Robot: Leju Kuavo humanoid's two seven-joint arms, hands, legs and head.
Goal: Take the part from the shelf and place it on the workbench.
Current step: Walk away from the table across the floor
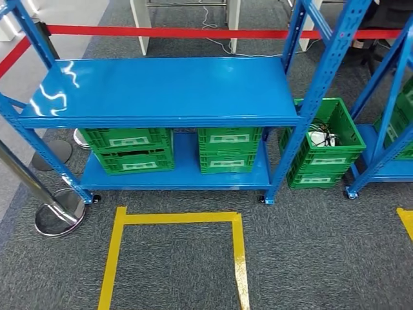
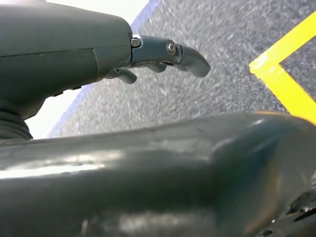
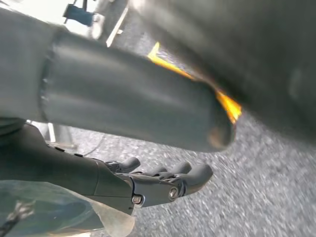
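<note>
— Where does your head view look from?
— You look from high, forward and down onto the blue shelf and the carpet, with yellow tape nearest you.
— And your wrist views?
— Each sits close behind its own hand, the left hand and the right hand, low over carpet. All three share the yellow tape.

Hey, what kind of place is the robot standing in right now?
Probably a warehouse or factory test area: a blue steel shelf rack holds green plastic crates, yellow floor tape marks a standing spot on grey carpet, and a red barrier belt ropes off the back.
</note>
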